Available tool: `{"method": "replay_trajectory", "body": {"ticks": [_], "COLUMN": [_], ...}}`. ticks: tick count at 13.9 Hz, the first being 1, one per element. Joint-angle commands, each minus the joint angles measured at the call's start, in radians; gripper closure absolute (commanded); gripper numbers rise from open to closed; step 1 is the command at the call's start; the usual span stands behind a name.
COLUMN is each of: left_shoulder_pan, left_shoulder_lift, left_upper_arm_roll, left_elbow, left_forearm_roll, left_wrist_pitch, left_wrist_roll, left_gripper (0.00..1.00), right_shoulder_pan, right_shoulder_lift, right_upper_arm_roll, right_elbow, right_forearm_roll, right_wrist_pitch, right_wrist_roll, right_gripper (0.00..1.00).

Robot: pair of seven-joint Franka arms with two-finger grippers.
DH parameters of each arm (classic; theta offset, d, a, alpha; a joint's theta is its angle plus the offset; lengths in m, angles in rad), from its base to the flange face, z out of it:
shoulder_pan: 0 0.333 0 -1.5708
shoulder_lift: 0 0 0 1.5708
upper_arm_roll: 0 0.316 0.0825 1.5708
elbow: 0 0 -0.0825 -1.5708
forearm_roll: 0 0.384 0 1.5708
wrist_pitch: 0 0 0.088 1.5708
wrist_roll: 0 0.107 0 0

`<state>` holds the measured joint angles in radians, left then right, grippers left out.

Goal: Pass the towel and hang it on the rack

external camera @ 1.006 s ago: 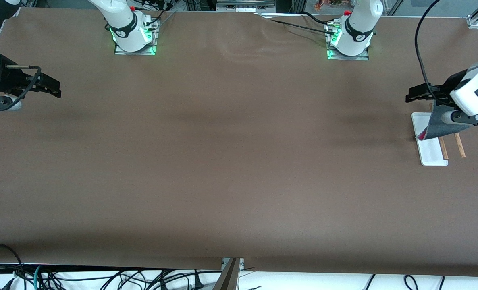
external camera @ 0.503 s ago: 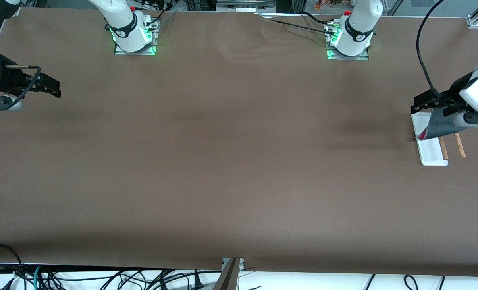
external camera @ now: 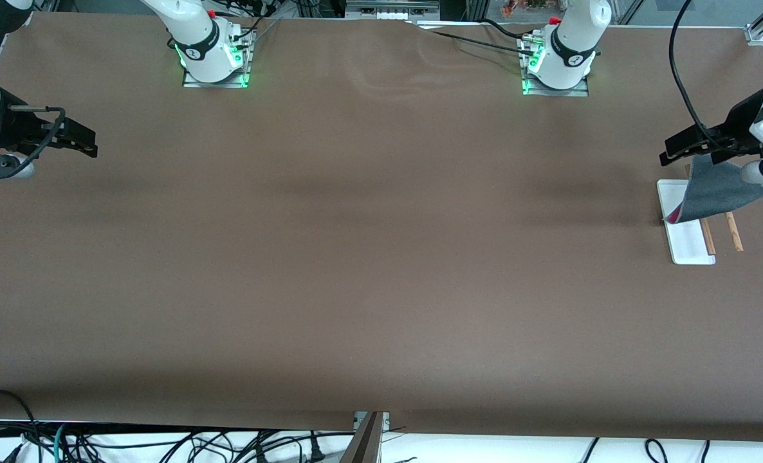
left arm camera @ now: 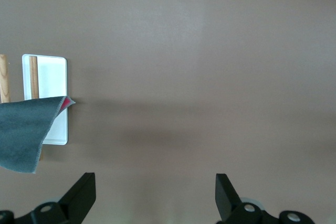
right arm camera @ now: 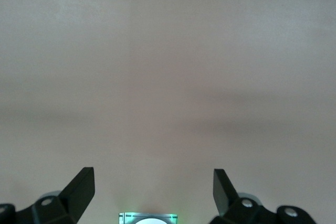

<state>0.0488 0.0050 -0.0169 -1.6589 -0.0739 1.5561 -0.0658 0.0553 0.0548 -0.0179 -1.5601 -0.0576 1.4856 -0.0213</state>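
Note:
The towel (external camera: pixel 716 193) hangs dark grey side up over the rack's two wooden rods (external camera: pixel 734 235), with a pinkish-red corner showing at its edge. The rack (external camera: pixel 687 247) stands on its white base at the left arm's end of the table. My left gripper (external camera: pixel 668 149) hovers open over bare table beside the rack, holding nothing and clear of the cloth. Its wrist view shows the towel (left arm camera: pixel 23 129) draped across the rack (left arm camera: pixel 52 77), with the left gripper (left arm camera: pixel 155 192) open. My right gripper (external camera: pixel 92 143) waits open over the table's right-arm end; the right gripper (right arm camera: pixel 154 190) is empty.
The brown table cover (external camera: pixel 368 257) stretches between the two arms. Both arm bases (external camera: pixel 214 61) (external camera: pixel 555 67) stand along the edge farthest from the front camera. Cables (external camera: pixel 163 444) lie below the table's near edge.
The left arm has drawn back and up from over the rack, uncovering more of the towel, which stays draped on the rods. The right arm has not moved.

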Motion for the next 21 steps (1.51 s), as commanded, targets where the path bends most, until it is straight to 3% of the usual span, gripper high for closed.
{"method": "replay_trajectory", "body": {"ticks": [1, 8, 15, 21], "left_shoulder_pan": [-0.01, -0.01, 0.0, -0.003], "left_shoulder_lift": [0.006, 0.012, 0.038, 0.047], "left_upper_arm_roll": [-0.003, -0.003, 0.006, -0.002], "left_elbow": [0.013, 0.014, 0.116, 0.123], "left_forearm_roll": [-0.003, 0.003, 0.003, 0.008], "left_wrist_pitch": [-0.014, -0.008, -0.013, -0.065], "left_wrist_roll": [-0.019, -0.014, -0.012, -0.016], "left_gripper": [0.0, 0.0, 0.0, 0.0], "right_shoulder_pan": [0.0, 0.001, 0.0, 0.0], "right_shoulder_lift": [0.008, 0.016, 0.017, 0.017], "right_upper_arm_roll": [-0.001, 0.001, -0.001, -0.001], "right_elbow": [0.028, 0.041, 0.043, 0.043], "right_forearm_roll": [-0.007, -0.007, -0.005, -0.005], "right_wrist_pitch": [-0.004, -0.004, -0.004, -0.004], "right_wrist_roll": [-0.017, -0.015, -0.015, -0.015], "right_gripper": [0.0, 0.0, 0.0, 0.0]}}
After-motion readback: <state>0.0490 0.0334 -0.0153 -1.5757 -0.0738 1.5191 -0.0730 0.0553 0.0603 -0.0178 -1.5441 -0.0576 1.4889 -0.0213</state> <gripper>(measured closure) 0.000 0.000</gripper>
